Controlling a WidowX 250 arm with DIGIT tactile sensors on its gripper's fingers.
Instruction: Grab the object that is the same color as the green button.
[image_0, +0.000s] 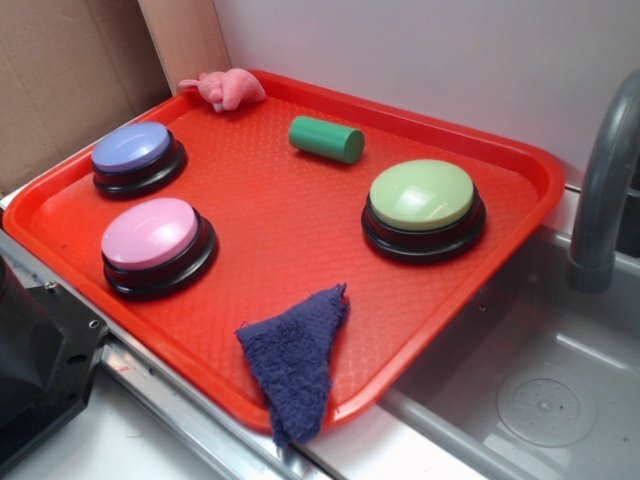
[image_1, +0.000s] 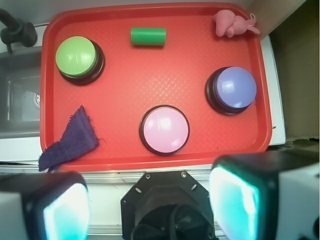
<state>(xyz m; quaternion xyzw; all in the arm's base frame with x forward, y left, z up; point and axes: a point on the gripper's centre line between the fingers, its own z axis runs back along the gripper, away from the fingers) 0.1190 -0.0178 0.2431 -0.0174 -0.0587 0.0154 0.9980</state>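
A small dark green cylinder, the object (image_0: 326, 139) (image_1: 148, 36), lies on its side near the far edge of the red tray (image_0: 290, 220) (image_1: 125, 85). The green button (image_0: 422, 205) (image_1: 77, 58), a pale lime dome on a black base, sits a short way from it on the tray. In the wrist view my gripper (image_1: 150, 202) hovers high above the robot base, off the tray's near edge, well away from the cylinder. Its two teal-padded fingers (image_1: 65, 212) stand wide apart with nothing between them. The gripper itself does not show in the exterior view.
Also on the tray are a pink button (image_0: 155, 243) (image_1: 165, 129), a purple-blue button (image_0: 136, 157) (image_1: 232, 89), a pink soft toy (image_0: 226, 90) (image_1: 232, 24) and a dark blue cloth (image_0: 295, 360) (image_1: 70, 139) overhanging the rim. A sink (image_0: 540, 390) with a grey faucet (image_0: 605, 170) lies beside the tray.
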